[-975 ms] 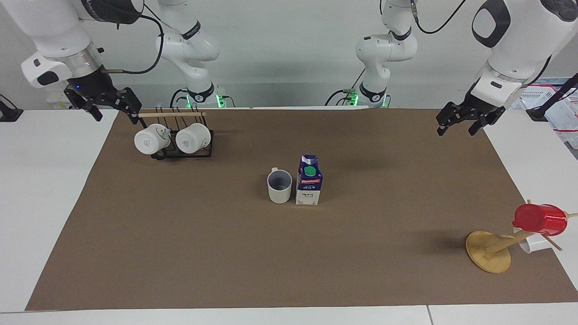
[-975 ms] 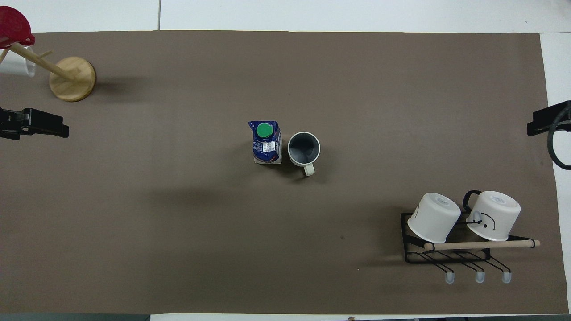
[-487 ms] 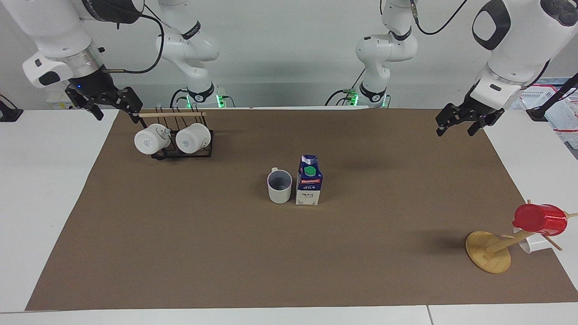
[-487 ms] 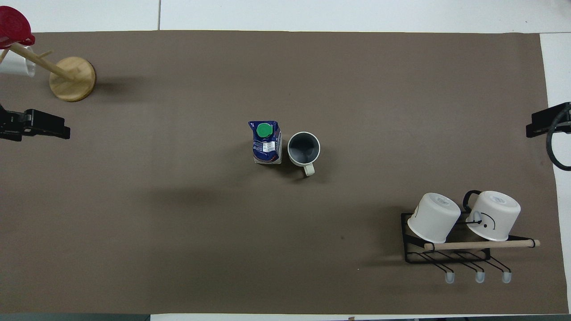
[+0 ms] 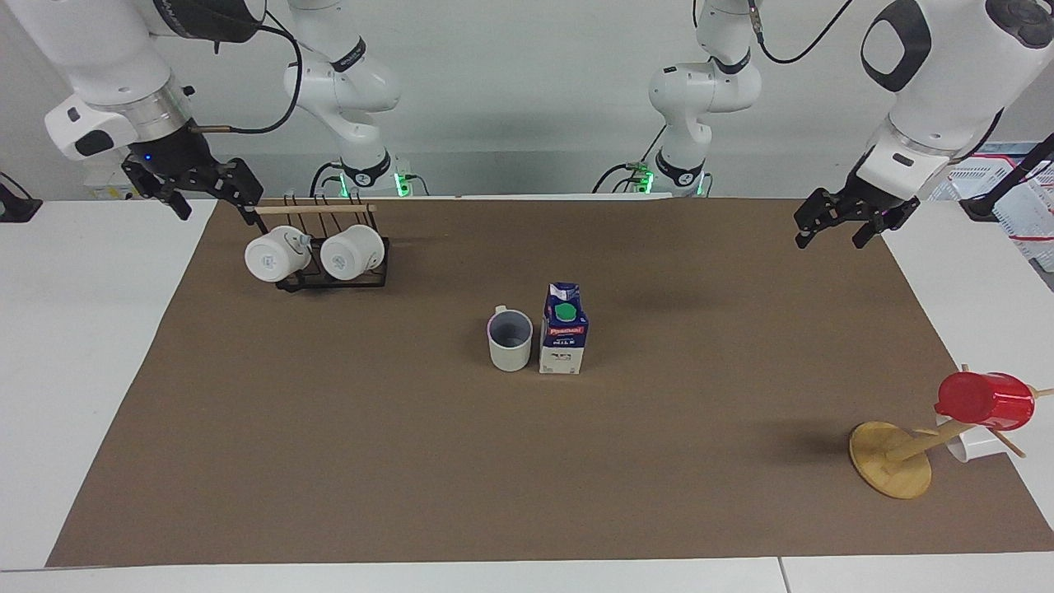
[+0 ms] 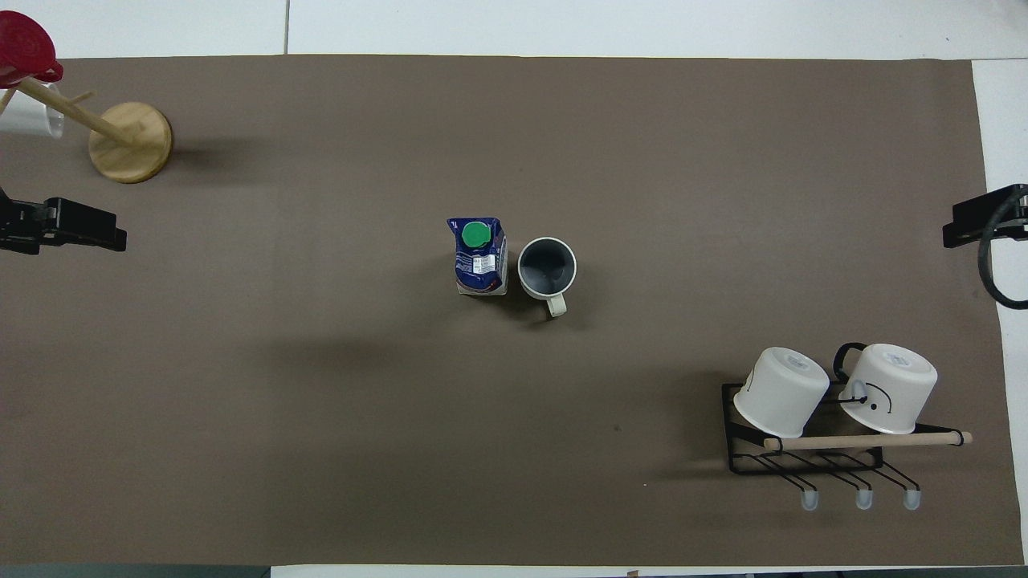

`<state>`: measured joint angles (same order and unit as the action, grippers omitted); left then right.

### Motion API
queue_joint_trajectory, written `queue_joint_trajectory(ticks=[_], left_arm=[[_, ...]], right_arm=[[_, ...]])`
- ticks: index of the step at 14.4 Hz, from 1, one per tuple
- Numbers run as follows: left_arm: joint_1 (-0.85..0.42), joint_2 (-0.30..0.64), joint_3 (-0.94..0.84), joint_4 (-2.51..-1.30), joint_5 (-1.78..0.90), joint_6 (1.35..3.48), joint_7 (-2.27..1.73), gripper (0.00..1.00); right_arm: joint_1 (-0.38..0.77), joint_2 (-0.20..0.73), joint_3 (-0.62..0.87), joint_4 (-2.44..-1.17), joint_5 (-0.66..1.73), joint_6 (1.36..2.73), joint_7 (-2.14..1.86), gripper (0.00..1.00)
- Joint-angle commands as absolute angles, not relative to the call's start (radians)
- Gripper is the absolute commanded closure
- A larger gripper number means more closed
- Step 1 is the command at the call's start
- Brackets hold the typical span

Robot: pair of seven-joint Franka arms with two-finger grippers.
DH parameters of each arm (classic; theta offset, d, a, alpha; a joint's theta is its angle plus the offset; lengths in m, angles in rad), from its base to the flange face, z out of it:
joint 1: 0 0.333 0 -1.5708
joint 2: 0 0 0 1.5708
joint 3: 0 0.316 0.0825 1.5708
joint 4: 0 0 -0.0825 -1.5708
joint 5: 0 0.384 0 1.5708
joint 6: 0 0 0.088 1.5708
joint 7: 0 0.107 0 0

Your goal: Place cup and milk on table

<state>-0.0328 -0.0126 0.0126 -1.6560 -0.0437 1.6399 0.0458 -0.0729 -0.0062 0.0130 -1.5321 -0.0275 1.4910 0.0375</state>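
Note:
The pale grey-beige cup (image 5: 510, 339) stands upright on the brown sheet of the table (image 5: 329, 461) near its middle, with its handle turned toward the robots. It also shows in the overhead view (image 6: 547, 267). The milk carton (image 5: 564, 339) stands upright beside the cup, almost touching it, toward the left arm's end; it shows in the overhead view too (image 6: 479, 257). My right gripper (image 5: 213, 212) is open and empty, up in the air over the sheet's edge beside the mug rack. My left gripper (image 5: 830, 240) is open and empty, raised over the sheet's edge at the left arm's end.
A black wire rack (image 5: 333, 276) with a wooden bar holds two white mugs (image 5: 276, 254) close to my right gripper. A wooden cup tree (image 5: 891, 459) carries a red plastic cup (image 5: 986, 400) and a white cup at the left arm's end, farther from the robots.
Both grippers have drifted only very slightly. The cup and the milk carton have not moved.

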Motion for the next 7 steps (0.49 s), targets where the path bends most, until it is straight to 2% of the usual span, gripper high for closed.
queue_joint_trajectory(ticks=[1,7], left_arm=[[-0.040,-0.012,0.014,-1.652,-0.044,1.628,0.060,0.00],[-0.031,-0.014,0.014,-1.652,-0.043,1.628,0.058,0.00]], right_arm=[[-0.080,-0.005,0.029,-1.519,-0.023,1.473,0.046,0.00],[-0.080,-0.008,0.031,-1.523,-0.018,1.462,0.046,0.00]])
